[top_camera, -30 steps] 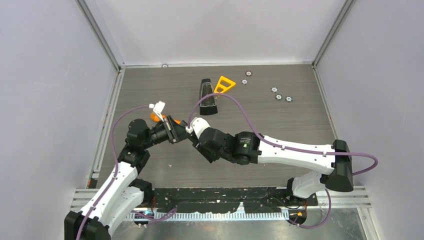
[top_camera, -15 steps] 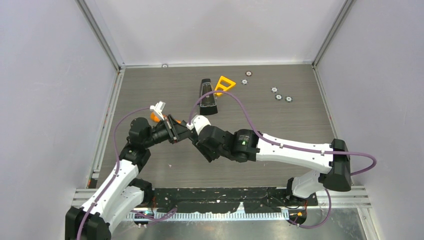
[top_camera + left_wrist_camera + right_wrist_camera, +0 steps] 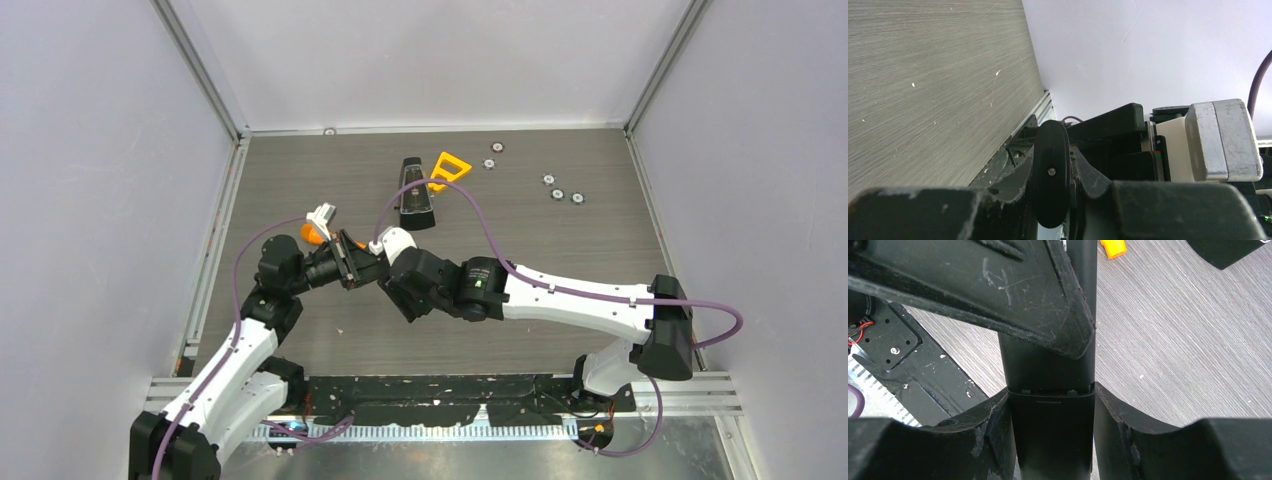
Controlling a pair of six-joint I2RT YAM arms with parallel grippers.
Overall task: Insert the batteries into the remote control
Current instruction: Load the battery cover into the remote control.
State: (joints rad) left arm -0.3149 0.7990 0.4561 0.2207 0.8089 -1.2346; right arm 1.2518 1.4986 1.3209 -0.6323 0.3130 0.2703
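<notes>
The remote control (image 3: 1048,365) is a slim black bar held in the air between both grippers, left of the table's middle. My left gripper (image 3: 352,268) is shut on one end; the left wrist view shows that remote (image 3: 1050,150) end-on between its fingers. My right gripper (image 3: 386,274) is part open around the other end, and its fingers (image 3: 990,427) flank the part below a seam across the remote's back. The left gripper's finger (image 3: 998,290) lies over the remote just above that seam. No batteries show in any view.
A tapered black case (image 3: 417,195) and a yellow triangle (image 3: 448,168) lie at the back centre. Several small silver discs (image 3: 558,193) lie at the back right. A small orange piece (image 3: 311,234) lies on the table behind the left gripper and also shows in the right wrist view (image 3: 1112,247).
The left gripper has shifted slightly right, and the right gripper slightly left. The right arm's elbow has swung left.
</notes>
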